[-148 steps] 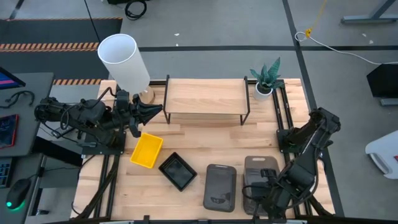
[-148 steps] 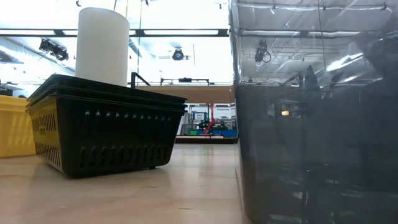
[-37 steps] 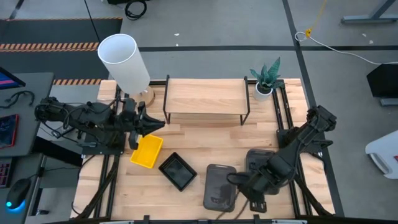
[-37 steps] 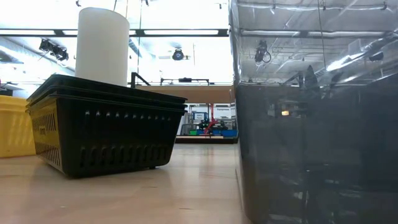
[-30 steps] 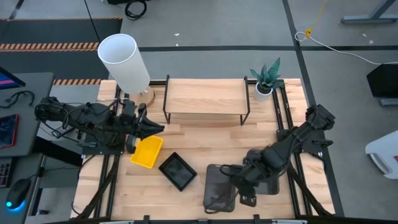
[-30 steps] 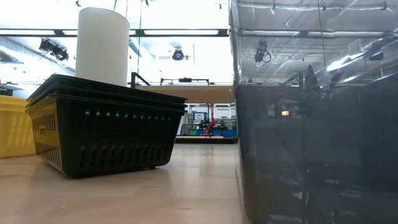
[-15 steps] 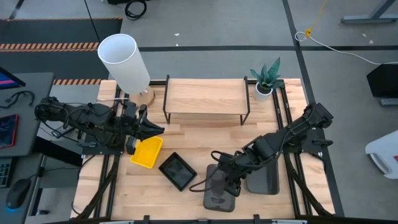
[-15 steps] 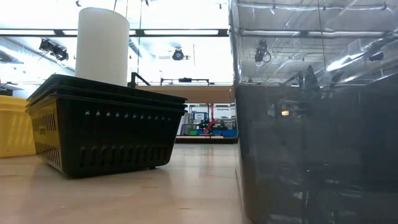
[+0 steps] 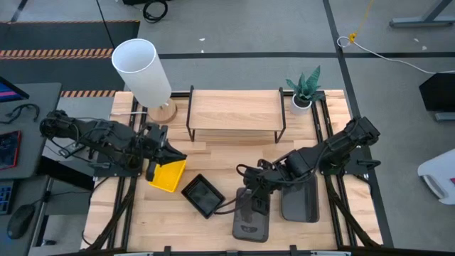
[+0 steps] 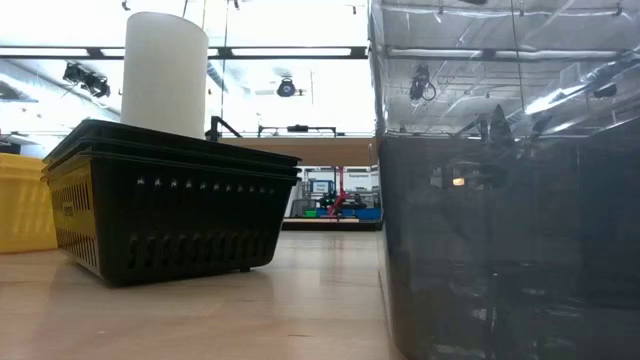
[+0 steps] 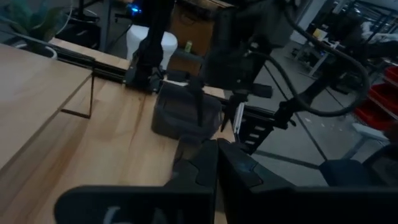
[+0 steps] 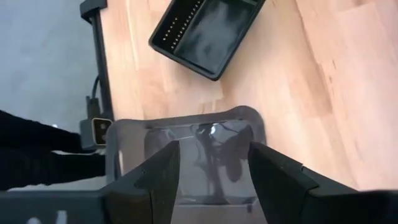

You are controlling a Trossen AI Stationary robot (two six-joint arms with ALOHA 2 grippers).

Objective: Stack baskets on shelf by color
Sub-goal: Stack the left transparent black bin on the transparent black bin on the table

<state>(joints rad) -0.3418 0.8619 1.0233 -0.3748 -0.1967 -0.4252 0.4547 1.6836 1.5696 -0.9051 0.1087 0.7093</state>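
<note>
A yellow basket (image 9: 167, 176), a black slotted basket (image 9: 203, 195) and two dark grey baskets (image 9: 250, 226) (image 9: 299, 203) lie on the table's near half. The shelf (image 9: 234, 114) stands at the far middle with a bare top. My left gripper (image 9: 178, 153) hovers over the yellow basket's far edge, and in the left wrist view its fingers (image 11: 216, 165) are shut with nothing between them. My right gripper (image 12: 214, 177) is open above the left grey basket (image 12: 186, 143), one finger on each side of the basket's middle. My left gripper is high above the yellow basket's far rim (image 9: 173, 163). It does not touch the rim.
A white lamp (image 9: 142, 67) stands at the far left beside the shelf, and a small potted plant (image 9: 304, 91) at the far right. In the low view the black basket (image 10: 170, 200) and a grey basket wall (image 10: 510, 200) fill the foreground.
My right gripper has swung toward the table's left edge, from the right grey basket to above the left one. My left gripper has dipped a little toward the yellow basket. The right grey basket has moved a little toward the far side.
</note>
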